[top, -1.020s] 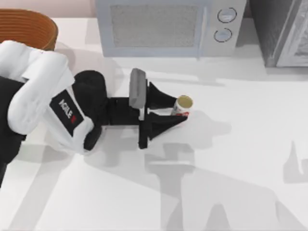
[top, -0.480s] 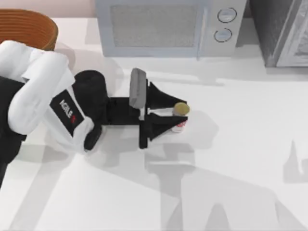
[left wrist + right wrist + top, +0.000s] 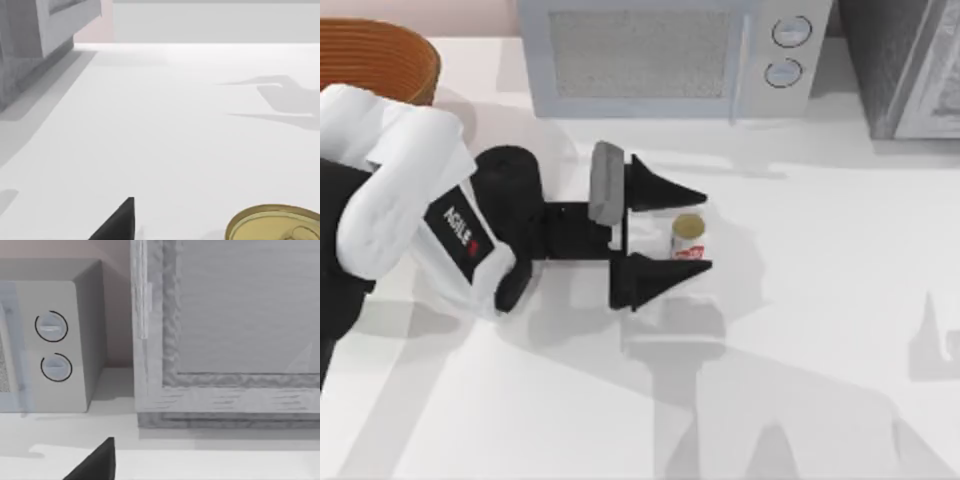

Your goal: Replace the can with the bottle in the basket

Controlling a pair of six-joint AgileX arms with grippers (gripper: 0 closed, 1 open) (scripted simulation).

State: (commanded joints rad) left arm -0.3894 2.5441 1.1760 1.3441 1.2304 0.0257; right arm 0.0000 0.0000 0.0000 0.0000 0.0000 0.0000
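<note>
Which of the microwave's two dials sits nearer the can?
The lower dial; the upper dial sits farther back from the can between the open left gripper.

Arm shell (image 3: 390, 190): rounded white casing is seen over black inner sections.
Marking (image 3: 460, 228): white "AGILE" lettering with a red mark is printed on a black panel.
Wrist: a black cylinder is followed by a grey plate (image 3: 606, 182).
Left gripper (image 3: 705, 231): two black, pointed, wedge-shaped fingers are fitted.

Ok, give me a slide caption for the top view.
Left gripper open around the upright can on the table, basket far corner.
</note>
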